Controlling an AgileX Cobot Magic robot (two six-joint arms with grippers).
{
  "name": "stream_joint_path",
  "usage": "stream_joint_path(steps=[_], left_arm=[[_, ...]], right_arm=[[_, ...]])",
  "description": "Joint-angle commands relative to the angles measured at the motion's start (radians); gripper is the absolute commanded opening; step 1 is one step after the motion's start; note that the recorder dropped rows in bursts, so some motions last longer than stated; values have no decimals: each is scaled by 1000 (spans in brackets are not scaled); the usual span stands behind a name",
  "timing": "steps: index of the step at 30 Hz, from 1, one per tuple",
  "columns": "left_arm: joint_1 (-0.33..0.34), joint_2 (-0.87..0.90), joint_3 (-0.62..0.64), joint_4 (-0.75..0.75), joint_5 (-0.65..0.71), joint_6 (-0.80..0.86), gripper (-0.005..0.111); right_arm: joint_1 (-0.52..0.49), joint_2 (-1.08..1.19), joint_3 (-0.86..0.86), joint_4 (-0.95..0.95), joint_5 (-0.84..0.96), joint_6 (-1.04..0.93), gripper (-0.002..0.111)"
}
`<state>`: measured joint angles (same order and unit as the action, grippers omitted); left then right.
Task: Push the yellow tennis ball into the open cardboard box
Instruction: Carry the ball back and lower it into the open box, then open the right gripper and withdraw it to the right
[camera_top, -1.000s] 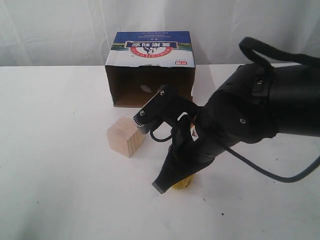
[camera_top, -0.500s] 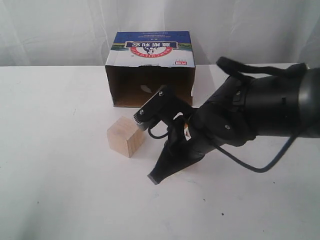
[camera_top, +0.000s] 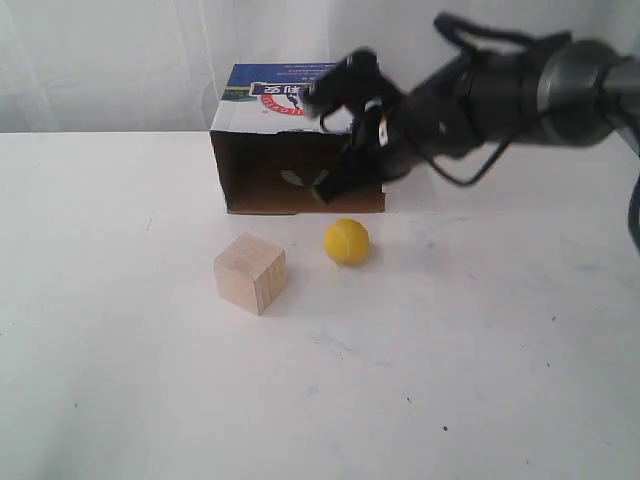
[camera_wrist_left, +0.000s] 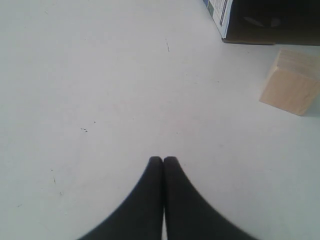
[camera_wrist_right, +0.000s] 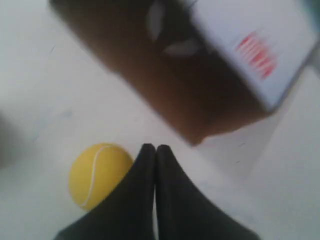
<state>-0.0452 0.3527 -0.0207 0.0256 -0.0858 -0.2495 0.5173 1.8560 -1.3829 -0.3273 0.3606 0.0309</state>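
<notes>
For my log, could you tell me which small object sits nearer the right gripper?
The yellow tennis ball, the round one by the right gripper; the wooden cube lies farther off.

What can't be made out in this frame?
- Exterior view: the right gripper is blurred and covers part of the cardboard box opening; its interior is too dark to read.
- Right wrist view: blur hides any print on the tennis ball.
- Left wrist view: the frame edge cuts off the wooden cube.

A pale wooden cube (camera_top: 250, 272) sits on the white table (camera_top: 120, 380).
</notes>
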Motion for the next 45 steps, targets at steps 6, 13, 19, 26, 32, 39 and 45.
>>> stream_joint_path(steps=[6, 13, 19, 26, 32, 39, 45], left_arm=[[-7, 1, 8, 3, 5, -5, 0], [-7, 1, 8, 3, 5, -5, 0], [-7, 1, 8, 3, 3, -5, 0], [-7, 1, 8, 3, 3, -5, 0], [-7, 1, 8, 3, 3, -5, 0], [-7, 1, 8, 3, 3, -5, 0], [-7, 1, 8, 3, 3, -5, 0]], right_arm=[[-16, -90, -167, 103, 254, -83, 0], [-16, -148, -98, 113, 268, -83, 0], [-16, -155, -59, 118, 275, -83, 0], [-16, -278, 84, 190, 191, -79, 0], [-16, -532, 364, 327, -68, -76, 0], [-16, -821, 642, 334, -208, -72, 0], [-16, -970, 802, 334, -241, -31, 0]])
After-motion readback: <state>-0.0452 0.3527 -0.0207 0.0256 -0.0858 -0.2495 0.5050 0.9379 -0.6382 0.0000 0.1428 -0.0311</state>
